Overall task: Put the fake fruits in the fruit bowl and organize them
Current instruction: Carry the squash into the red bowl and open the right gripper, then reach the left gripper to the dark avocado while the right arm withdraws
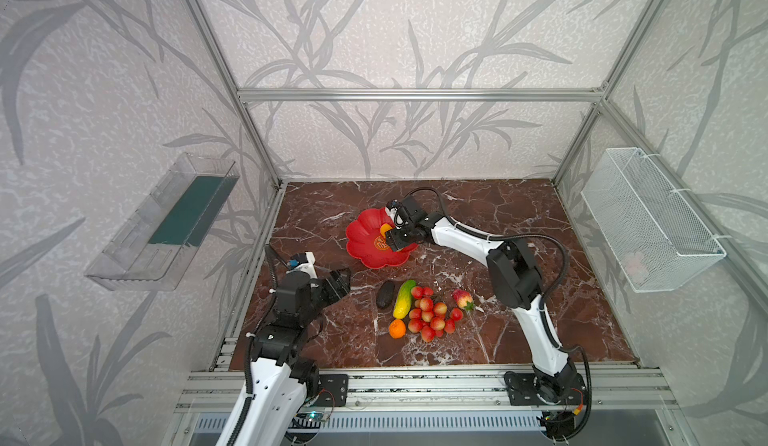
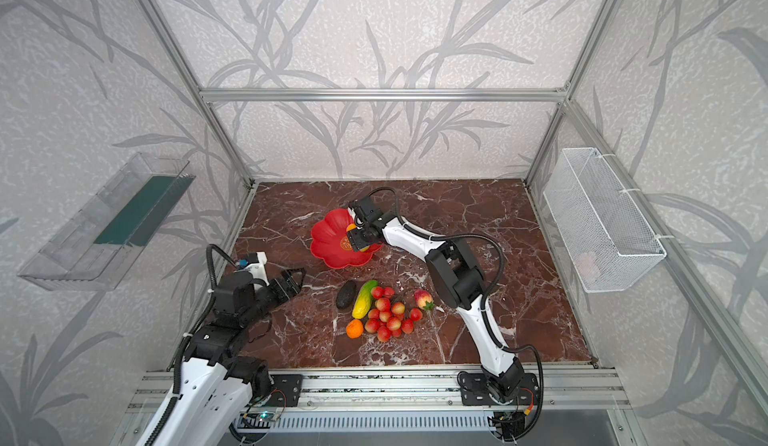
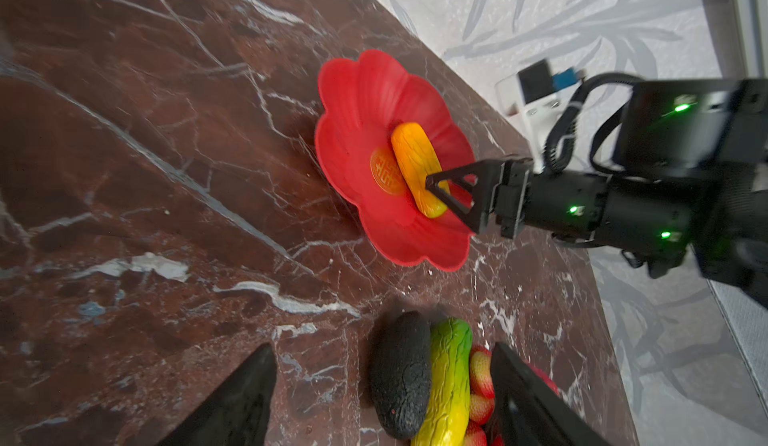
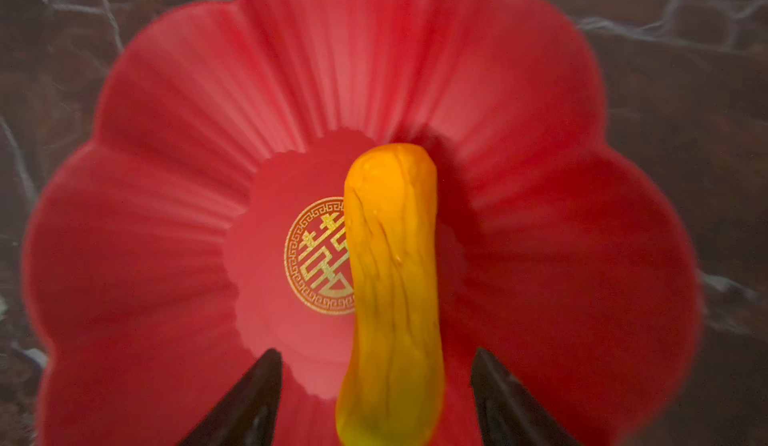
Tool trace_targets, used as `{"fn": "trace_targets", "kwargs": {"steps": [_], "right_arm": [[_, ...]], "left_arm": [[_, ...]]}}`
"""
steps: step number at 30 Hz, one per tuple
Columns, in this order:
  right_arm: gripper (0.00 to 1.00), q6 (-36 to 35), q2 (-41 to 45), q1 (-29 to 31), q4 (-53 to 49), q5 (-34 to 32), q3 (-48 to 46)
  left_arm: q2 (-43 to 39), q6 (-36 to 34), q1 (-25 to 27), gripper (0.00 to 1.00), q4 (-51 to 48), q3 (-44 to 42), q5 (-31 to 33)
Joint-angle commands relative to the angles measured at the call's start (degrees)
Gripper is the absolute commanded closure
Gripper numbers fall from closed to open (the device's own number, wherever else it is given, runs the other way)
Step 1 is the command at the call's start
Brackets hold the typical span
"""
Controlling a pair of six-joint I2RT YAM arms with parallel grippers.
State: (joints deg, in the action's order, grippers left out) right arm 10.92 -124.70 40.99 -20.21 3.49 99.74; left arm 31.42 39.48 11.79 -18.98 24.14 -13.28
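Note:
The red scalloped fruit bowl (image 1: 363, 240) (image 4: 199, 111) sits mid-table. A yellow-orange oblong fruit (image 1: 385, 229) (image 4: 392, 256) lies in it beside the gold emblem. My right gripper (image 1: 392, 241) (image 4: 376, 352) hovers over it, open, with a gap on each side of the fruit. In front of the bowl lie the blackish oval (image 1: 385, 294) (image 3: 401, 377), green-yellow oblong (image 1: 404, 298), berry bunch (image 1: 430, 316), strawberry (image 1: 462, 299) and small orange (image 1: 397, 328). My left gripper (image 1: 343, 276) (image 3: 382, 346) is open and empty, left of the oval.
A clear plastic tray (image 1: 166, 223) hangs on the left wall and a white wire basket (image 1: 648, 219) on the right wall. Aluminium frame posts stand at the corners of the marble table (image 1: 519, 223).

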Motion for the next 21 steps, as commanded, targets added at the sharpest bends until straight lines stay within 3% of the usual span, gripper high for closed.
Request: {"fn": "trace_targets", "kwargs": {"steps": [1,4,10,15,21], "right_arm": [[0.14,1.9,15.9,0.0,11.9,-2.1,-9.5],[0.04,2.7,25.4,-0.6,16.2,-2.9,-19.5],[0.01,4.9,40.8,-2.6,17.7,-3.5,-36.0],[0.01,6.6,50.5,-4.9,16.3,-3.0,-45.7],[0.01,5.8,58.5,-7.1,12.7,-3.4,-51.1]], "left_arm": [[4.1,0.2,7.0,0.19,5.1,-0.5,5.1],[10.5,-0.4,13.5,0.19,8.0,0.1,8.2],[24.2,-1.5,23.7,0.20,11.1,3.8,12.5],[32.6,-1.4,27.7,0.19,12.9,6.1,14.8],[39.2,-0.9,28.2,0.20,15.9,6.7,17.3]]}}
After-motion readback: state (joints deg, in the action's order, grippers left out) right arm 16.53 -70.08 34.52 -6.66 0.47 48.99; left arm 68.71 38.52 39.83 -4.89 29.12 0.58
